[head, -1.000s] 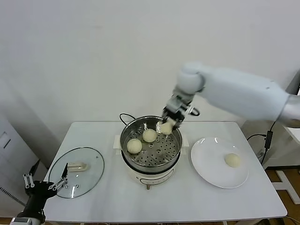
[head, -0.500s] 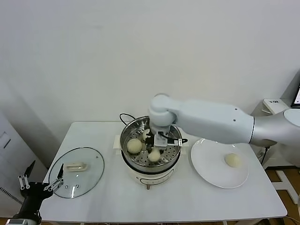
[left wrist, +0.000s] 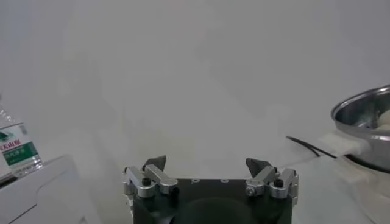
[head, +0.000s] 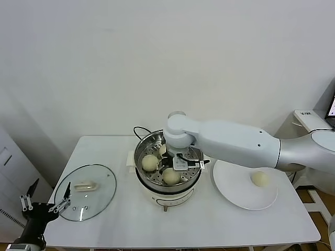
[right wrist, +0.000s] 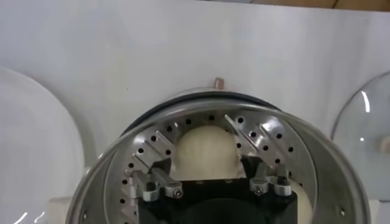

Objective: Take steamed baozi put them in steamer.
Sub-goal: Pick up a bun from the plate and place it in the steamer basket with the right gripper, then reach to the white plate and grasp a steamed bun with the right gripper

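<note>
The steel steamer (head: pixel 139 151) sits mid-table on its white cooker base. Two steamed baozi (head: pixel 150 162) (head: pixel 171 176) lie on its perforated floor, and a sliver of a third peeps out behind the arm. My right gripper (head: pixel 180 163) is down inside the basket, open. In the right wrist view its fingers (right wrist: pixel 163 165) stand either side of a baozi (right wrist: pixel 206 149) resting on the floor of the steamer (right wrist: pixel 97 182). Another baozi (head: pixel 259 179) lies on the white plate (head: pixel 235 194). My left gripper (head: pixel 44 207) (left wrist: pixel 207 163) hangs open and empty off the table's front left corner.
A round glass lid (head: pixel 99 196) lies flat at the table's left, close to the left gripper. A black cord (head: pixel 138 130) loops behind the cooker. The right forearm spans from the steamer over the plate. The left wrist view shows a water bottle (left wrist: pixel 15 143) and the steamer's rim (left wrist: pixel 365 106).
The right gripper came down into the steamer with a baozi, set it on the perforated floor and opened. The left arm stayed parked.
</note>
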Motion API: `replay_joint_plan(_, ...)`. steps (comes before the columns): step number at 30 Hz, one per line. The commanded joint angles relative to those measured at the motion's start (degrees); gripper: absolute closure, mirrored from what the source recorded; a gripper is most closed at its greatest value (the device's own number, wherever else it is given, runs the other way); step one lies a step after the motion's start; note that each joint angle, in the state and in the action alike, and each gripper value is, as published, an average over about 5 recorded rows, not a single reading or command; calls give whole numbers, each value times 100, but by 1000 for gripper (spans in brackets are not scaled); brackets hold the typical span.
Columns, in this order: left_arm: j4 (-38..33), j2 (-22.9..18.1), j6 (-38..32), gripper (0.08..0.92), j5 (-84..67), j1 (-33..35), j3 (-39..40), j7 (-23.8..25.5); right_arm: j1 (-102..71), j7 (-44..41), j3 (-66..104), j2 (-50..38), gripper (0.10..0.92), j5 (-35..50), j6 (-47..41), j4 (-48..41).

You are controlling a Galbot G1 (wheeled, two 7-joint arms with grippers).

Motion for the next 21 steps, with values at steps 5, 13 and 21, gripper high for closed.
replay_joint_plan(5, 2, 36, -4, 177, 33, -48, 72, -13, 1383, 449, -156, -785, 203, 2913, -2531, -1320)
replay_joint_plan(13, 1, 35, -7, 177, 99, -92, 175, -16, 1499, -21, -549, -1465, 203, 3518, -3275, -3358)
replay_joint_plan(21, 1, 59, -11, 177, 124, -155, 250, -50, -280, 197, 412, -2544, 203, 1846, -2860, -3256)
